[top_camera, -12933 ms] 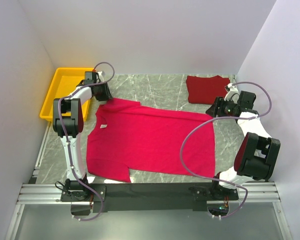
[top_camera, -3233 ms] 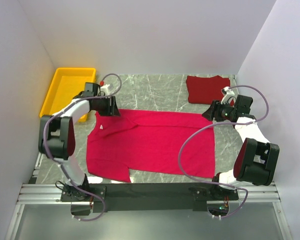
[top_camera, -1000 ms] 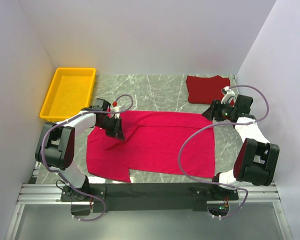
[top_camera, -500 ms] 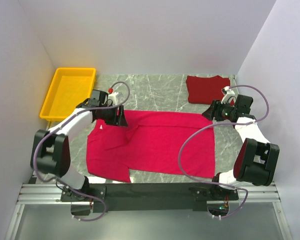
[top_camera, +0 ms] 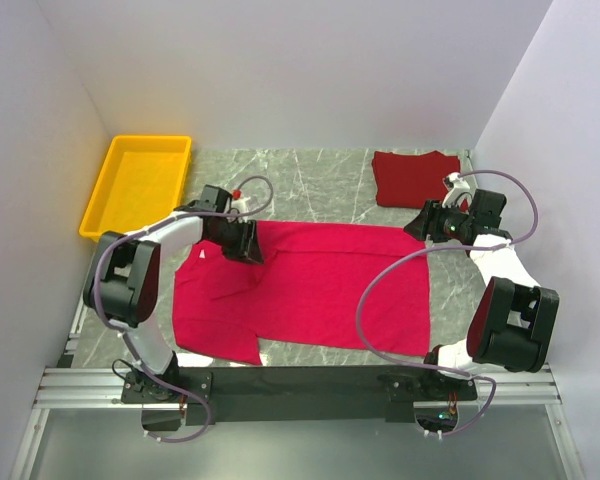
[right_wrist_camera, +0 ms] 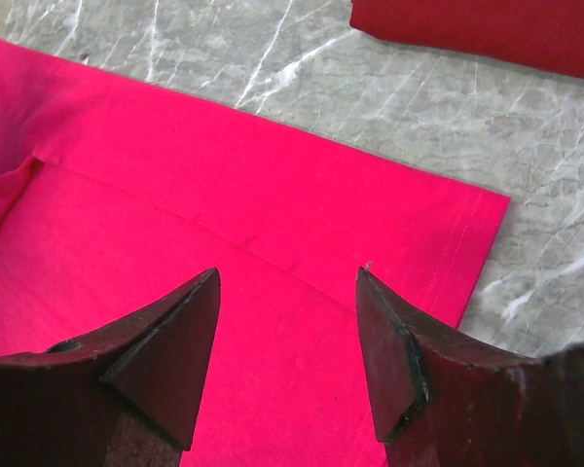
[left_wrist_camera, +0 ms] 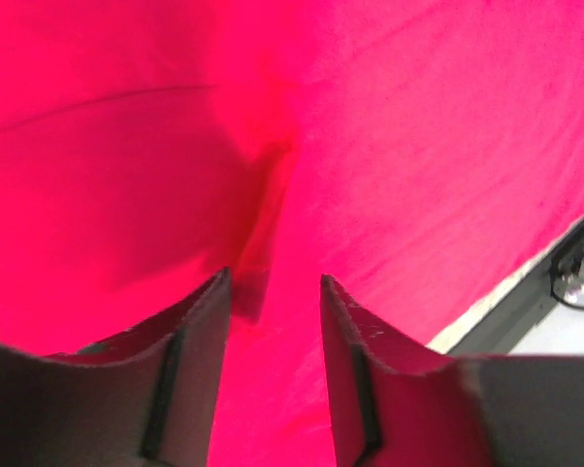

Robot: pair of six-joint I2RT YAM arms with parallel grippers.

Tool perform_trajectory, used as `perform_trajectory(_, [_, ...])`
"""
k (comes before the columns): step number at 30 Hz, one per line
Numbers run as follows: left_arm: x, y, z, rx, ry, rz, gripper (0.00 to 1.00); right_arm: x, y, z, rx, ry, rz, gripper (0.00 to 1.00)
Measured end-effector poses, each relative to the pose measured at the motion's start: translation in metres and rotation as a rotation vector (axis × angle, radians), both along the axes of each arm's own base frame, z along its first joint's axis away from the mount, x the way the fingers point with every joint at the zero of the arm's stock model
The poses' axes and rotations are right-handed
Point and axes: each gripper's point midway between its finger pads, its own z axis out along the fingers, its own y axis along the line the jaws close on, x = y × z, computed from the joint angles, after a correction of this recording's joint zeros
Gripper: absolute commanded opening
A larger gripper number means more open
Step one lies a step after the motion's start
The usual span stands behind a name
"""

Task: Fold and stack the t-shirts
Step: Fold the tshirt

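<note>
The crimson-pink t-shirt (top_camera: pixel 310 285) lies spread on the table, its far sleeve folded in along the far edge. My left gripper (top_camera: pixel 248 243) is open just above its far left part, near the neck label (top_camera: pixel 198 256); in the left wrist view the gripper (left_wrist_camera: pixel 273 280) has only pink cloth (left_wrist_camera: pixel 409 146) between its fingers. My right gripper (top_camera: pixel 420 223) is open over the shirt's far right corner (right_wrist_camera: pixel 472 209), as the right wrist view (right_wrist_camera: pixel 286 275) shows. The maroon t-shirt (top_camera: pixel 415 176) lies folded at the back right, also in the right wrist view (right_wrist_camera: pixel 487 29).
A yellow tray (top_camera: pixel 140 185) stands at the back left corner. White walls close in the left, far and right sides. Bare marble tabletop (top_camera: pixel 310 180) lies between the tray and the maroon shirt.
The far sleeve was already folded in over the shirt. In the last second my left gripper swung over the shirt's left part. The right arm stayed still.
</note>
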Motion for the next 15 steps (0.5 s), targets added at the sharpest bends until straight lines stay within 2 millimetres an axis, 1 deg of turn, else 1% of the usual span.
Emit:
perform_trajectory(2, [-0.004, -0.007, -0.006, -0.006, 0.023, -0.022, 0.38, 0.0, 0.0, 0.0, 0.0, 0.001, 0.0, 0.65])
perform_trajectory(3, [-0.007, -0.01, -0.009, -0.007, 0.037, -0.032, 0.28, 0.0, 0.0, 0.0, 0.0, 0.001, 0.0, 0.65])
perform_trajectory(4, [-0.01, -0.012, -0.012, -0.008, 0.051, -0.038, 0.22, 0.0, 0.0, 0.0, 0.0, 0.001, 0.0, 0.65])
perform_trajectory(5, [-0.012, -0.014, -0.015, -0.008, 0.064, -0.045, 0.08, 0.0, 0.0, 0.0, 0.0, 0.001, 0.0, 0.65])
perform_trajectory(6, [-0.015, -0.016, -0.017, -0.012, 0.077, -0.052, 0.05, -0.001, 0.0, 0.0, 0.0, 0.002, 0.0, 0.65])
perform_trajectory(7, [-0.017, -0.017, -0.018, -0.013, 0.083, -0.063, 0.05, -0.001, 0.0, 0.0, 0.0, 0.001, 0.0, 0.65])
perform_trajectory(10, [-0.02, -0.023, -0.014, -0.032, 0.086, -0.088, 0.16, -0.001, 0.0, 0.001, 0.0, -0.001, 0.0, 0.65])
perform_trajectory(11, [-0.019, -0.025, -0.011, -0.038, 0.08, -0.096, 0.26, -0.001, 0.0, 0.001, 0.0, 0.0, 0.0, 0.65])
perform_trajectory(13, [-0.02, -0.031, -0.002, -0.07, 0.079, -0.122, 0.36, -0.001, 0.0, 0.001, 0.0, 0.0, 0.0, 0.65])
perform_trajectory(14, [-0.02, -0.035, 0.003, -0.09, 0.076, -0.141, 0.43, -0.001, 0.0, 0.001, 0.0, 0.0, 0.0, 0.65])
perform_trajectory(15, [-0.022, -0.038, 0.008, -0.111, 0.078, -0.163, 0.45, -0.001, 0.0, 0.001, 0.0, 0.0, 0.0, 0.65])
